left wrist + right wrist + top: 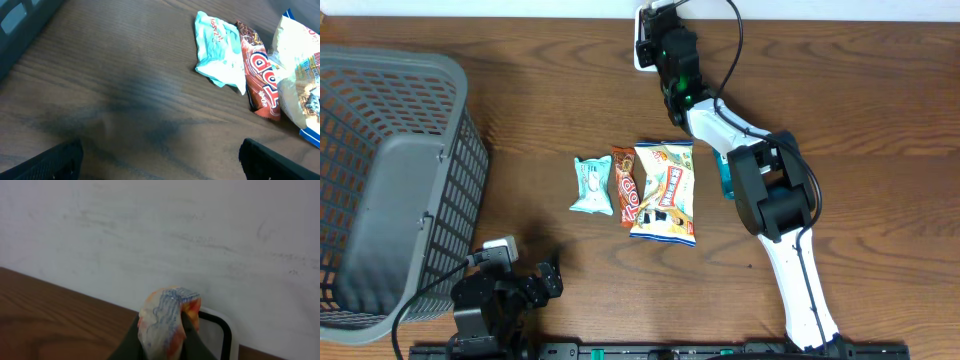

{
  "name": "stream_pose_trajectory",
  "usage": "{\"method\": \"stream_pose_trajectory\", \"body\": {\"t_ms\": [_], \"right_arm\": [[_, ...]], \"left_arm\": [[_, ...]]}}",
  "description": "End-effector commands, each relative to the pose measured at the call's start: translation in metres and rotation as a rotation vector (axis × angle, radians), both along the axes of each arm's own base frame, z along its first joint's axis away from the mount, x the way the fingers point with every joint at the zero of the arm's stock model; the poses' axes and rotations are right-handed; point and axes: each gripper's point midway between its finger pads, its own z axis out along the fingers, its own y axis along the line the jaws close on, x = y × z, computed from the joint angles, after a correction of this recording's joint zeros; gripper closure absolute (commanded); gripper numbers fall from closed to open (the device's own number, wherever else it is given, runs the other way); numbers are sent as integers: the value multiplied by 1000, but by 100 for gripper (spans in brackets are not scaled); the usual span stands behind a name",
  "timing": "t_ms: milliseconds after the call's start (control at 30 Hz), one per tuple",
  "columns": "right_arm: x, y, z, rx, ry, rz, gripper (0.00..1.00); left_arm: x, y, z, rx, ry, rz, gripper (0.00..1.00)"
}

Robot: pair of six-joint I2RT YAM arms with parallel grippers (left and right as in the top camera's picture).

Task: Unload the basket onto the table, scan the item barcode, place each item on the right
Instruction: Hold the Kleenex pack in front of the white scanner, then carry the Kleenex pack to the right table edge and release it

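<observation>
Orange-white packet (167,316) — beside table (45,311) edge

In the right wrist view, the crumpled snack packet (167,317) pinched in the right gripper (165,340) runs off the bottom edge. Its print is too creased to read. Behind it, a black-rimmed pale panel (224,330) is half covered and cropped. From overhead the packet is hidden under the gripper. A teal thing (727,176) beside the right arm (775,200) is too small to identify. The grey basket (470,150) is cut by the left edge. In the left wrist view, the left gripper (161,162) shows only dark fingers (280,160) at the bottom edge. The chips bag (300,75) is cut off at the right.
</observation>
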Motion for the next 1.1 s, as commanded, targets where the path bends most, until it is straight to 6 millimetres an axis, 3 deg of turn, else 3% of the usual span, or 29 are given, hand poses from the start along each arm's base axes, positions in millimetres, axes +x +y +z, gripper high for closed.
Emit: {"method": "stream_pose_trajectory", "body": {"t_ms": [0,100,267,433,667,833,933,1067], "right_arm": [[2,6,3,-26,-39,14,99],[2,6,1,-31,-24,14,99],[0,4,-24,-68,64,15,99],[0,7,-12,-49,22,17,99],[-4,4,45,-24,-36,5,99],[-25,-10,97,-57,55,-1,99],[-49,-34,131,-99,138,-32,99],[-82,-96,170,-177,220,-218,99]], "left_arm": [[-11,0,-14,-8,73,5,2],[-11,0,-14,-8,73,5,2],[-11,0,-14,-8,73,5,2],[-11,0,-14,-8,73,5,2],[-11,0,-14,-8,73,5,2],[-11,0,-14,-8,73,5,2],[-11,0,-14,-8,73,5,2],[-11,0,-14,-8,73,5,2]]}}
